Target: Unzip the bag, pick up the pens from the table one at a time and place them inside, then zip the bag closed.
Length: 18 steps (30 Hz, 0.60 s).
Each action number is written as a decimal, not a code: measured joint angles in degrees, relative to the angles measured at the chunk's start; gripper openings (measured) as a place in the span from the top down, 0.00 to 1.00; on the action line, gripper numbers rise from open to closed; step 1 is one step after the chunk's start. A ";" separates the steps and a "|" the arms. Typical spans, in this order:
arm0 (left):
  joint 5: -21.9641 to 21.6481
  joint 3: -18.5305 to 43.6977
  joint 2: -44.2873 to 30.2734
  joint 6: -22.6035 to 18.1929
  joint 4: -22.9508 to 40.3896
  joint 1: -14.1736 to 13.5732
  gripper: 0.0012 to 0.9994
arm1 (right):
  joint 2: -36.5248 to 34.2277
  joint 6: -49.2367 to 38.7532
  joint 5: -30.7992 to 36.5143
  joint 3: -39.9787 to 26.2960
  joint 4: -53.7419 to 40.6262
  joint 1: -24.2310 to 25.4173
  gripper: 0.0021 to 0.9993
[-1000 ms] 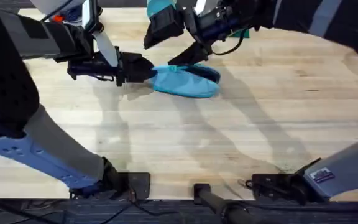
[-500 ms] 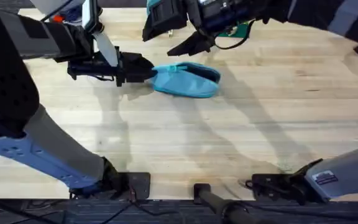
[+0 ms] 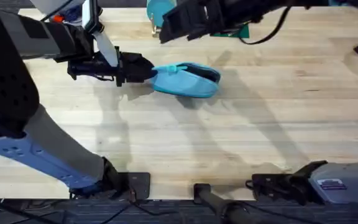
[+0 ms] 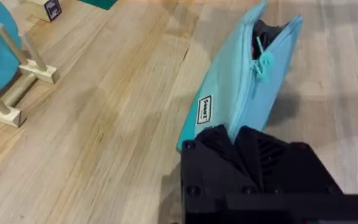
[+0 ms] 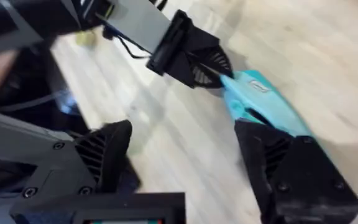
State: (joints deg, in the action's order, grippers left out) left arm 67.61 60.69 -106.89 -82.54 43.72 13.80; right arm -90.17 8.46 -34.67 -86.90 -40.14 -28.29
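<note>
gripping bag (image 4: 241,93) end: left gripper (image 4: 236,134) | right gripper (image 5: 179,155) fingers apart | bag label unreadable

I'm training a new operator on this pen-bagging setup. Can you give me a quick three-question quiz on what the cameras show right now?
1. True or false: the left gripper is shut on one end of the bag.
2. Multiple choice: the right gripper is A) shut on the zipper pull, B) open and holding nothing, C) shut on a pen.
3. Fill in: at its far end, the bag's zipper is ____.

Key
1. True; in the left wrist view the black fingers pinch the pouch's near end.
2. B; its fingers stand wide apart above the table.
3. Open; the dark inside shows there.
</note>
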 joint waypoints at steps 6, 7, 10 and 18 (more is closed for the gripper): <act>0.00 0.00 0.00 0.00 0.00 0.00 0.96 | 0.55 -10.58 4.79 -4.16 -7.52 0.02 0.00; 0.00 0.00 0.00 0.01 0.00 0.00 0.96 | 0.55 -11.91 5.37 -4.93 -8.66 0.00 0.00; 0.00 0.00 0.00 0.00 0.00 0.00 0.96 | 0.55 -15.19 7.96 -7.60 -12.38 0.00 0.00; 0.00 0.00 0.00 0.00 0.00 0.00 0.96 | 0.55 -21.77 13.97 -13.96 -18.07 0.00 0.00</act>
State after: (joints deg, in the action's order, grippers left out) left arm 67.61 60.69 -106.89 -82.54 43.72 13.80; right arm -89.62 -13.31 -20.70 -100.86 -58.21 -28.29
